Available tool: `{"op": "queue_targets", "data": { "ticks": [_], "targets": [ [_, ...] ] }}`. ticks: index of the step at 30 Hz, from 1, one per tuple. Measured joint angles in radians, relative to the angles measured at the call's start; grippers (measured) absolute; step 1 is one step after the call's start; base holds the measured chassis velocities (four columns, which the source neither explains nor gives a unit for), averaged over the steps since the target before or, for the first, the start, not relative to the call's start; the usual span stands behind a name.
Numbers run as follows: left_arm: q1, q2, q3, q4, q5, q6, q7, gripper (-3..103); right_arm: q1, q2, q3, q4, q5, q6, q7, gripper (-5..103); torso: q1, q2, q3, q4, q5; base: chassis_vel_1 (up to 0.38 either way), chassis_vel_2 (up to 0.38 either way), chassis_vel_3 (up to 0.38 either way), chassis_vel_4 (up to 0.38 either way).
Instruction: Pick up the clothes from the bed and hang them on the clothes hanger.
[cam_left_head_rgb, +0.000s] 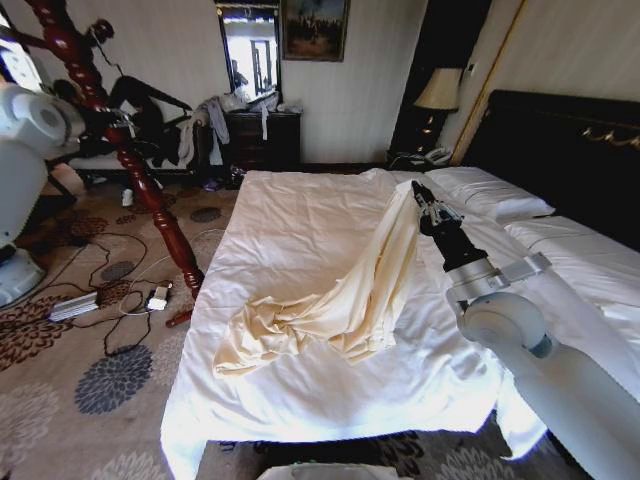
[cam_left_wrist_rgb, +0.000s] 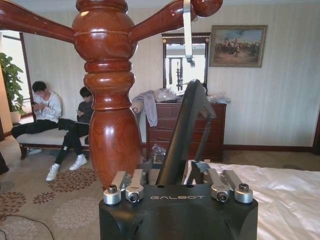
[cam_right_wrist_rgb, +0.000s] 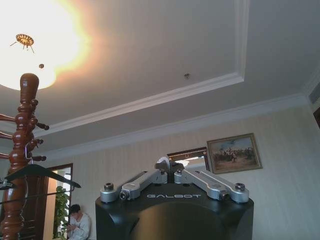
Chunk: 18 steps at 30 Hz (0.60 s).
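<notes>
— What sits nearest the lens?
— The black right gripper (cam_right_wrist_rgb: 170, 165), its silver links folded inward and the jaws closed together, pointed at the white ceiling (cam_right_wrist_rgb: 165, 55).
— And off to the side?
— A turned reddish wooden coat stand (cam_right_wrist_rgb: 22, 150), with the thin black triangular clothes hanger (cam_right_wrist_rgb: 42, 172) hung on it.

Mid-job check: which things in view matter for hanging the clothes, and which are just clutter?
Job:
- cream garment, lifted at one end by the right gripper, jaws shut
- bed
- clothes hanger, between the left gripper's closing jaws
- wooden coat stand

Lying about:
- cables on the carpet
- dresser with clothes heaped on it
- bedside lamp
</notes>
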Motion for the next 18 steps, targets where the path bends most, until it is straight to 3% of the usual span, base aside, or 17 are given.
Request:
{"op": "queue_targets", "data": {
  "ticks": [2,4,7,18],
  "targets": [
    [-0.003,-0.001,-0.002,-0.003,-0.008,0.001,-0.001,32,0.005,0.002,-0.003,-0.007,-0.003,0.001,0.0,1,0.0,0.0,0.0,0.0002,0.0,0.0,0.0,0.0,0.0],
    [-0.004,-0.001,-0.002,-0.005,-0.011,0.001,-0.001,32,0.006,0.003,-0.004,-0.009,-0.004,0.001,0.0,1,0.0,0.0,0.0,0.0002,0.0,0.0,0.0,0.0,0.0],
    [-0.003,0.0,-0.005,-0.019,-0.037,-0.003,-0.016,18,0.009,0.006,-0.007,-0.014,-0.007,0.002,0.0,1,0.0,0.0,0.0,-0.0001,0.0,0.0,0.0,0.0,0.0],
    [0.012,0.009,-0.046,-0.087,-0.073,-0.024,-0.052,17,0.012,0.003,-0.008,-0.019,-0.011,0.002,0.0,1,0.0,0.0,0.0,0.0001,0.0,0.0,0.0,0.0,0.0]
  ]
}}
